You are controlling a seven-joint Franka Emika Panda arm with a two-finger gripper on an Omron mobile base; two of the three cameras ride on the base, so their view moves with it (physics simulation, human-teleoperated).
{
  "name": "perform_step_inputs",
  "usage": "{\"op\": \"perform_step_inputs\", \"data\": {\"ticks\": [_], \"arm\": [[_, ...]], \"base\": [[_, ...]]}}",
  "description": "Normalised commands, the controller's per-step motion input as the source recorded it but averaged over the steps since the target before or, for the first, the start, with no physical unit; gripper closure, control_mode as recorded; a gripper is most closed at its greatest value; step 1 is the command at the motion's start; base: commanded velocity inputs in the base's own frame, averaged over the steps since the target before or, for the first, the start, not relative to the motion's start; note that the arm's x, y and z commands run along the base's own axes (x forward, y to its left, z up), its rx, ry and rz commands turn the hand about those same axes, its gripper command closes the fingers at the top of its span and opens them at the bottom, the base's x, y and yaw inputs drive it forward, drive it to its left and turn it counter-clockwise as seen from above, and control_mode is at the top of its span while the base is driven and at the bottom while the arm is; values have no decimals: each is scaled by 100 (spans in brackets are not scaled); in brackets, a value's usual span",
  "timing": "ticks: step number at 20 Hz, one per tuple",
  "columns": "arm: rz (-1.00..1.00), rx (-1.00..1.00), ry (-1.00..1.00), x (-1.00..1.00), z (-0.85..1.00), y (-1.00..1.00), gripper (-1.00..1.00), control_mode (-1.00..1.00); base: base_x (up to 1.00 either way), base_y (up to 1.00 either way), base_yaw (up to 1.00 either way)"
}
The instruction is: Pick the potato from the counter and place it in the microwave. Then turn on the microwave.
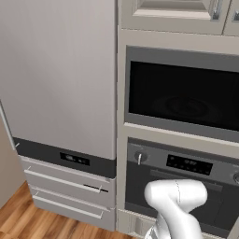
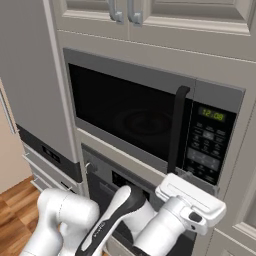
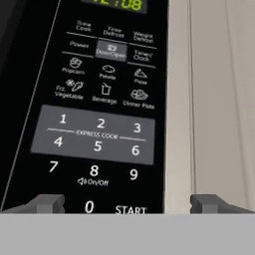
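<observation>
Pincer (image 3: 127,203): jaws spread wide at the frame's bottom, holding nothing.
Facing: microwave (image 2: 150,120) keypad (image 3: 97,134), START key (image 3: 130,209) between the tips.

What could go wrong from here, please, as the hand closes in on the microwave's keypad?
1. The gripper is open, its fingertips straddling the START key; pushing straight in, neither may press it.
2. The 0 key sits right beside START, so a fingertip drifting slightly could hit the wrong key.
3. The microwave door looks shut; I cannot see a potato inside.
</observation>
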Motion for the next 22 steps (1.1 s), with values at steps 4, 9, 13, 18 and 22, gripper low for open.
{"op": "perform_step_inputs", "data": {"ticks": [4, 9, 13, 18, 22], "arm": [[0, 0, 1, 0, -6, -5, -100, -100], [0, 0, 0, 0, -8, -11, -100, -100], [0, 0, 0, 0, -11, -10, -100, -100], [1, 0, 0, 0, -5, -5, -100, -100], [0, 0, 1, 0, 0, 0, -100, -100]], "base": [[0, 0, 0], [0, 0, 0], [0, 0, 0], [0, 0, 0], [0, 0, 0]]}}
